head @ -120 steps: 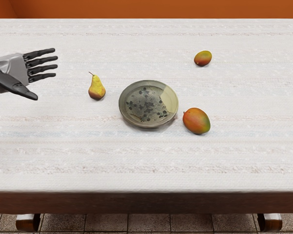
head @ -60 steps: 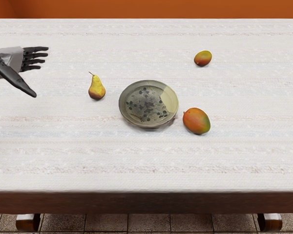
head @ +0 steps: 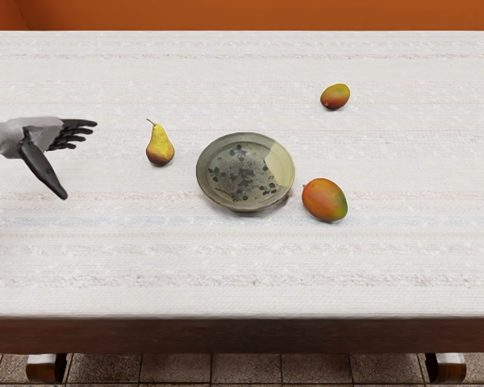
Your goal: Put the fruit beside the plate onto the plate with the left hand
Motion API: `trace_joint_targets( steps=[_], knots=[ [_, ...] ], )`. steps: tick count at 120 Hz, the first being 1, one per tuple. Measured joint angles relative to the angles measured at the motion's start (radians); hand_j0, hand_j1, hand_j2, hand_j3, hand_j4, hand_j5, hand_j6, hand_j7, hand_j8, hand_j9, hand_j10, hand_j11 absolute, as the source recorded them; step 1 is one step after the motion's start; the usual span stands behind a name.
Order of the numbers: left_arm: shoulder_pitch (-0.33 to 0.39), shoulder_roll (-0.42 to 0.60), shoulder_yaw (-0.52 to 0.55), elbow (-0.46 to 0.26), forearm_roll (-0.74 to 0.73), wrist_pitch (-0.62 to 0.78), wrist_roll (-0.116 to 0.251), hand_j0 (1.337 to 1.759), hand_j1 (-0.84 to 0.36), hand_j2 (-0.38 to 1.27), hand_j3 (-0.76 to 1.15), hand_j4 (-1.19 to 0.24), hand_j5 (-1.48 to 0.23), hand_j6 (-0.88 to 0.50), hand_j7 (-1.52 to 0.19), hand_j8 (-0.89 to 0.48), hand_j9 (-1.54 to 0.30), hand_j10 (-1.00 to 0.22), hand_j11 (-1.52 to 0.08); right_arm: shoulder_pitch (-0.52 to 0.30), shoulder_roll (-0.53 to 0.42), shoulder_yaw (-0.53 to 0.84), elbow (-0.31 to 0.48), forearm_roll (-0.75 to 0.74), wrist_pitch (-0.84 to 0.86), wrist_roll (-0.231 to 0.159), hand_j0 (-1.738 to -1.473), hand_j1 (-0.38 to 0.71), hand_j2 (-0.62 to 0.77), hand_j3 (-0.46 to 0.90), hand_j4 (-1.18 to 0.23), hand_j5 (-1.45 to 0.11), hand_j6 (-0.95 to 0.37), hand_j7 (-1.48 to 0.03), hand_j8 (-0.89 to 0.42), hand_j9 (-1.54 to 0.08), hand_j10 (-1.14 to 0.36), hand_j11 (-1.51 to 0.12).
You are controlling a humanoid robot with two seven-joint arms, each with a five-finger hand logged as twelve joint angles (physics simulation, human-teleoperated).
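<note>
A yellow pear [head: 159,147] with a reddish base stands upright on the table, just left of the patterned olive plate [head: 281,159]. The plate holds nothing. A large red-green mango [head: 324,199] lies close to the plate's lower right rim. My left hand [head: 58,145] comes in from the left edge, open, its fingers stretched toward the pear and its thumb pointing down. It sits well left of the pear and holds nothing. The right arm is out of view.
A smaller mango [head: 335,96] lies farther back to the right of the plate. The table's front edge [head: 242,318] runs across the bottom, with tiled floor below.
My left hand has dropped lower and rotated, with the fingers now edge-on and the thumb hanging down. It ends slightly nearer the pear. The fruits and plate have not moved.
</note>
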Motion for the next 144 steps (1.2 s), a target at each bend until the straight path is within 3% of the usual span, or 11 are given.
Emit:
trace_joint_targets(
  steps=[53,72,91,109,144],
  knots=[
    [-0.017,-0.012,0.0,-0.005,0.185,0.015,-0.008,1.658,0.35,0.0,0.0,0.0,0.0,0.0,0.0,0.0,0.0,0.0,0.0,0.0,0.0,0.001,0.0,0.0,0.0,0.0,-1.658,-0.32,-0.01,0.0,-0.03,-0.04,-0.03,-0.04,-0.03,-0.04,-0.03,-0.04],
    [-0.058,-0.015,-0.002,-0.005,0.208,0.035,-0.016,1.658,0.35,0.0,0.0,0.0,0.0,0.0,0.0,0.0,0.0,0.0,0.0,0.0,0.0,0.001,0.0,0.0,0.0,0.0,-1.658,-0.32,-0.01,0.0,-0.03,-0.04,-0.03,-0.04,-0.03,-0.04,-0.03,-0.04],
    [-0.072,-0.019,-0.001,0.002,0.213,0.086,-0.072,1.658,0.35,0.0,0.0,0.0,0.0,0.0,0.0,0.0,0.0,0.0,0.0,0.0,0.0,0.001,0.0,0.0,0.0,0.0,-1.658,-0.32,-0.01,0.0,-0.03,-0.04,-0.03,-0.04,-0.03,-0.04,-0.03,-0.04],
    [-0.069,-0.047,-0.001,0.0,0.211,0.106,-0.184,1.658,0.35,0.0,0.0,0.0,0.0,0.0,0.0,0.0,0.0,0.0,0.0,0.0,0.0,0.001,0.0,0.0,0.0,0.0,-1.658,-0.32,-0.01,0.0,-0.03,-0.04,-0.03,-0.04,-0.03,-0.04,-0.03,-0.04],
    [-0.063,-0.076,-0.001,-0.005,0.207,0.112,-0.341,1.658,0.35,0.0,0.0,0.0,0.0,-0.01,0.0,0.0,0.0,0.0,0.0,0.0,0.0,0.001,0.0,0.0,0.0,0.0,-1.658,-0.32,-0.01,0.0,-0.03,-0.04,-0.03,-0.04,-0.03,-0.04,-0.03,-0.04]
  ],
)
